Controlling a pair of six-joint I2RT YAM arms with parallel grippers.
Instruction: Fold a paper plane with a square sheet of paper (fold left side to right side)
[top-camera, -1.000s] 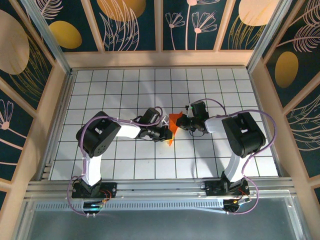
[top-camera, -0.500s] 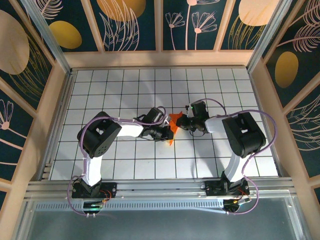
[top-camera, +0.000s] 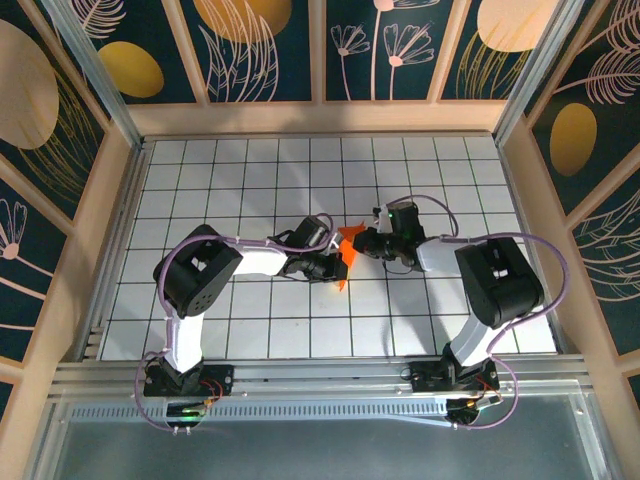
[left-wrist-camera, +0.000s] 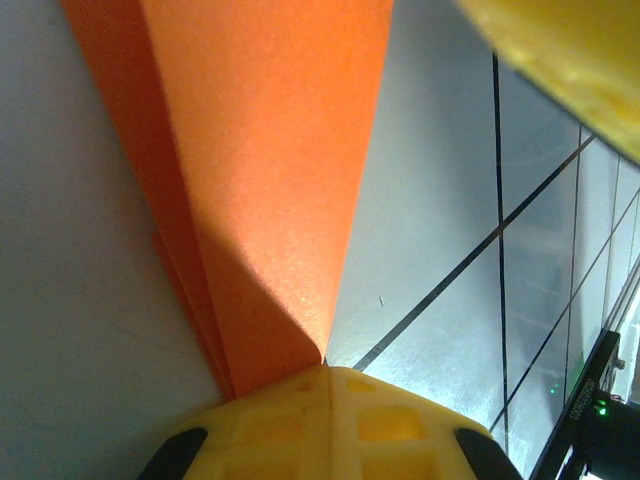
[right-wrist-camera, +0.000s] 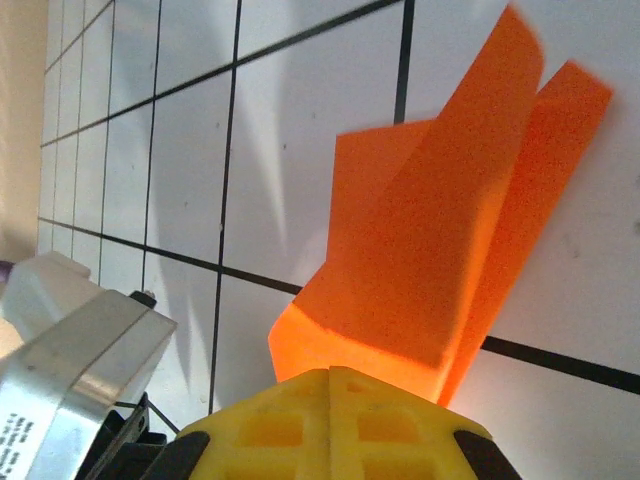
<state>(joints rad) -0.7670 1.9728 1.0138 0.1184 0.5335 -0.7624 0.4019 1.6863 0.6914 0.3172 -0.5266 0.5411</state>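
Paper (top-camera: 345, 252): middle of the top view, between the two arms, over the gridded table (top-camera: 230, 180).
Left gripper (top-camera: 339, 268): fingers closed, pinching the paper's narrow end (left-wrist-camera: 270, 180).
Right gripper (top-camera: 363, 243): fingers closed, empty, just above the paper.
Done: the paper is already a creased, layered, pointed wedge.
Left: probably the last folds, since the flaps stand splayed apart in the right wrist view rather than pressed flat.
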